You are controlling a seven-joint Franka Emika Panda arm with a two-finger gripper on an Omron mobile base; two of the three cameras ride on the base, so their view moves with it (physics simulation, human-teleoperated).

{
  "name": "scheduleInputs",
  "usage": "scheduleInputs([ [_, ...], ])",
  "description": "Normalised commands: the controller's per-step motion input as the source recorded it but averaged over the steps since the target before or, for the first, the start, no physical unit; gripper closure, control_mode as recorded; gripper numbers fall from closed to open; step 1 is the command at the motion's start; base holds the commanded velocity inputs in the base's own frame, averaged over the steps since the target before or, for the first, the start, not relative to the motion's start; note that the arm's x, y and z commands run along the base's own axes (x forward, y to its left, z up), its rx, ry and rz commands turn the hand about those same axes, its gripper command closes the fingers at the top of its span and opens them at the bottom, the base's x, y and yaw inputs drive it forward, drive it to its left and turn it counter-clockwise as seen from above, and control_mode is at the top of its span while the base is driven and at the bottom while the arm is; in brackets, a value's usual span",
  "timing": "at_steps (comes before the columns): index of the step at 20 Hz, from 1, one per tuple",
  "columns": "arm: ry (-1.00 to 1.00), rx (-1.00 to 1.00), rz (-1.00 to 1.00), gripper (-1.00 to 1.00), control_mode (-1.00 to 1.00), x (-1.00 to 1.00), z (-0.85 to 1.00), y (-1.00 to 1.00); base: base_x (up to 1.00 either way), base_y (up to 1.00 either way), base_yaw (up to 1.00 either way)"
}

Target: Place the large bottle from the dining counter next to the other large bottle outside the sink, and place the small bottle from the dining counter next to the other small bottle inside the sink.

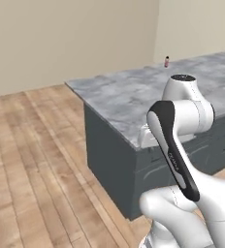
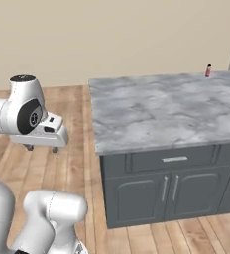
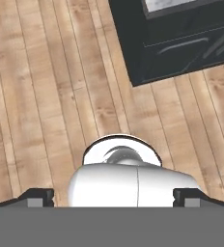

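Across the room, grey marbled dining counter (image 2: 156,109) on dark cabinets (image 2: 171,188), over pale wood plank floor (image 1: 32,164), before beige walls (image 2: 112,34). Small bottle (image 2: 208,71) upright near far counter edge. Gripper (image 2: 42,148) spread wide, empty, above floor beside counter.

A plain beige wall (image 2: 112,39) runs behind the scene, meeting a second wall at a corner (image 1: 158,29) on the left base view's upper right. The floor (image 1: 32,164) is light wood planks with visible grain, running away from the cameras. A kitchen island (image 2: 161,109) stands on it, topped with grey marbled stone and fronted with dark grey cabinet doors (image 2: 146,196) bearing slim metal handles, under a drawer (image 2: 174,159). Light is even and soft, casting faint shadows
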Motion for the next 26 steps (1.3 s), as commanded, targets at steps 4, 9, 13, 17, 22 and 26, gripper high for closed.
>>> scheduleInputs([
  [4,0.0,0.0,0.0,-1.0,1.0,0.0,0.0,0.0,0.31,1.0,-0.15],
  [9,0.0,0.0,0.0,-1.0,1.0,0.0,0.0,0.0,0.6,1.0,-0.21],
  [13,0.0,0.0,0.0,-1.0,1.0,0.0,0.0,0.0,0.77,1.0,-0.26],
  [17,0.0,0.0,0.0,-1.0,1.0,0.0,0.0,0.0,0.94,1.0,-0.3],
  [22,0.0,0.0,0.0,-1.0,1.0,0.0,0.0,0.0,1.0,1.0,-0.32],
  [26,0.0,0.0,0.0,-1.0,1.0,0.0,0.0,0.0,0.95,1.0,-0.31],
])
